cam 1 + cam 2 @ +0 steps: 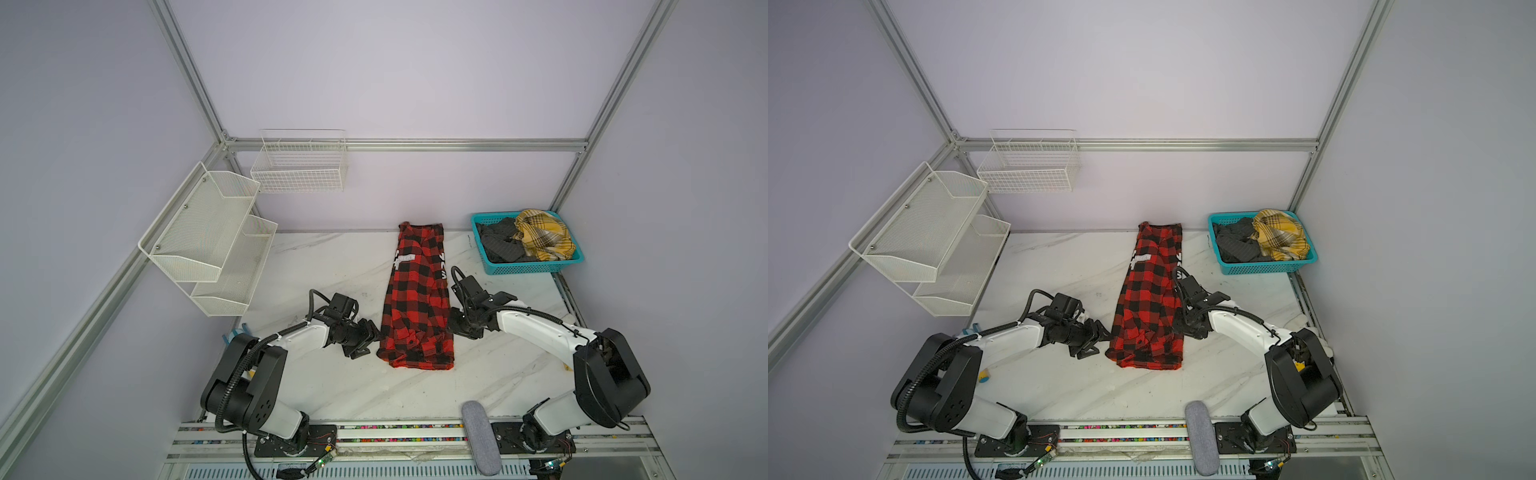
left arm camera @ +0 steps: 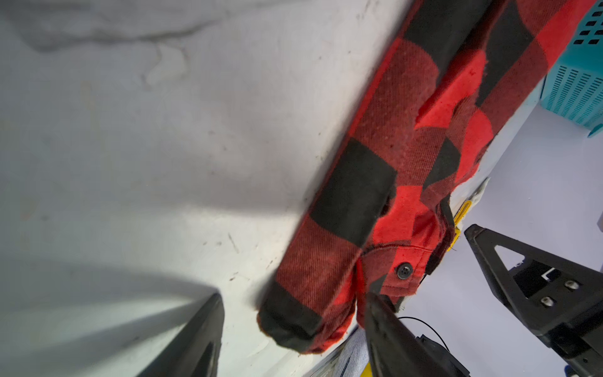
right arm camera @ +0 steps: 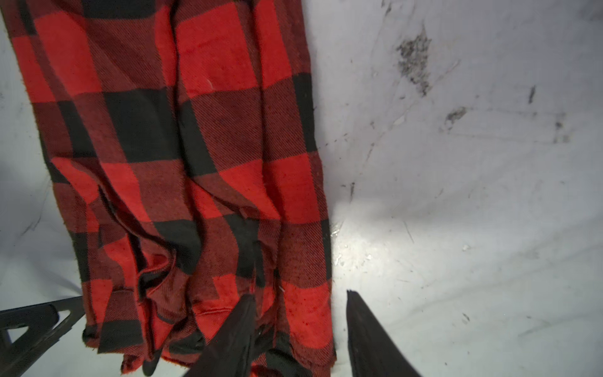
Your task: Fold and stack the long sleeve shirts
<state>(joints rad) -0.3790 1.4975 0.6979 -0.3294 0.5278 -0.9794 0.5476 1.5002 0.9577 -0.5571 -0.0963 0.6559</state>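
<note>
A red-and-black check long sleeve shirt [image 1: 417, 299] [image 1: 1148, 299] lies in the middle of the table, folded lengthwise into a narrow strip with white letters near its far end. My left gripper [image 1: 365, 340] [image 2: 295, 300] is open at the shirt's near left corner. One finger rests on the bare table and the other is by the buttoned cuff, with the corner [image 2: 293, 323] between them. My right gripper [image 1: 451, 324] [image 3: 300, 293] is open at the right edge near the hem. One finger is over the cloth [image 3: 195, 130] and the other over the table.
A teal basket [image 1: 528, 268] at the back right holds a yellow plaid garment [image 1: 542, 235] and a dark grey one [image 1: 498, 243]. White mesh shelves [image 1: 208, 237] and a wire basket [image 1: 299, 166] hang on the left and back walls. A grey padded bar [image 1: 480, 436] lies at the front rail.
</note>
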